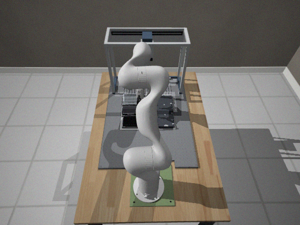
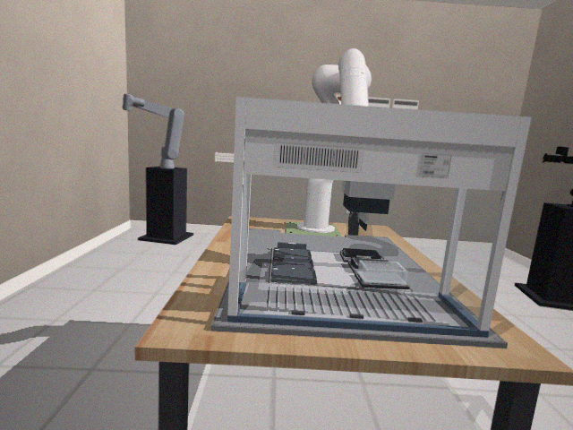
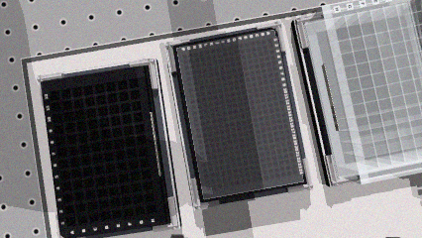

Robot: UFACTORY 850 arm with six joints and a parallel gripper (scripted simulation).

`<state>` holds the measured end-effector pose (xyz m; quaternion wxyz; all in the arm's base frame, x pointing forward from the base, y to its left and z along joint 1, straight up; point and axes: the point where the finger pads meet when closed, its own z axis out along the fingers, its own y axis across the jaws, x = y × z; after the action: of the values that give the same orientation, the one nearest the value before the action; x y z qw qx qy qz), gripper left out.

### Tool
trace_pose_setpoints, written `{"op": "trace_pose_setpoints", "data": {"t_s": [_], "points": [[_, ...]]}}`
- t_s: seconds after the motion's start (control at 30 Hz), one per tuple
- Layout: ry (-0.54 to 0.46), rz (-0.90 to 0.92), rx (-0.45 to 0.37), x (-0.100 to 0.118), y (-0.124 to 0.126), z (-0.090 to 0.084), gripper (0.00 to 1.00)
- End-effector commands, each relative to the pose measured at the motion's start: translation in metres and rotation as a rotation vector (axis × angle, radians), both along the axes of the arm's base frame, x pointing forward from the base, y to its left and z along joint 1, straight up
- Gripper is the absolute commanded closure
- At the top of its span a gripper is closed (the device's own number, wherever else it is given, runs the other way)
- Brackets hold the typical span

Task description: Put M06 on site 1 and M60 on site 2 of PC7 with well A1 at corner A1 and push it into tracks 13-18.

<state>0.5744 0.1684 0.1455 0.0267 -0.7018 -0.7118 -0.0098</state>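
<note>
- Pincer hangs released with nothing between its fingers, above the row of nests at about 11 o'clock from the arm's base
- Wrist view looks straight down on all three nests: black M06 at 9 o'clock, grey M60 in the middle, clear M09 at 3 o'clock, each seated
- PC7 lies on the grey apron at 3 o'clock of the nests, its sites bare
- Loading rails lie under the instrument frame on the table

- Top view is looking down from high behind the arm's base toward the bench's far edge.
- Exterior view is facing back from beyond that far edge.
- Wrist view is looking straight down, close over the nest row, which all three are sharing.
</note>
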Motion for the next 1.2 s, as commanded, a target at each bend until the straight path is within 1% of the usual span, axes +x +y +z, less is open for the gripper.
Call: {"op": "trace_pose_setpoints", "data": {"t_s": [0.0,0.13,0.27,0.43,0.83,1.17], "points": [[-0.010,0.054,-0.013,-0.001,0.012,0.002,0.00],[-0.010,0.054,-0.013,-0.004,0.032,0.003,0.00],[-0.030,0.183,-0.041,-0.008,0.051,0.004,0.00],[-0.031,0.192,-0.043,-0.014,0.075,0.005,0.00],[-0.031,0.192,-0.043,-0.014,0.075,0.005,0.00],[-0.031,0.192,-0.043,-0.014,0.075,-0.008,0.00]]}}
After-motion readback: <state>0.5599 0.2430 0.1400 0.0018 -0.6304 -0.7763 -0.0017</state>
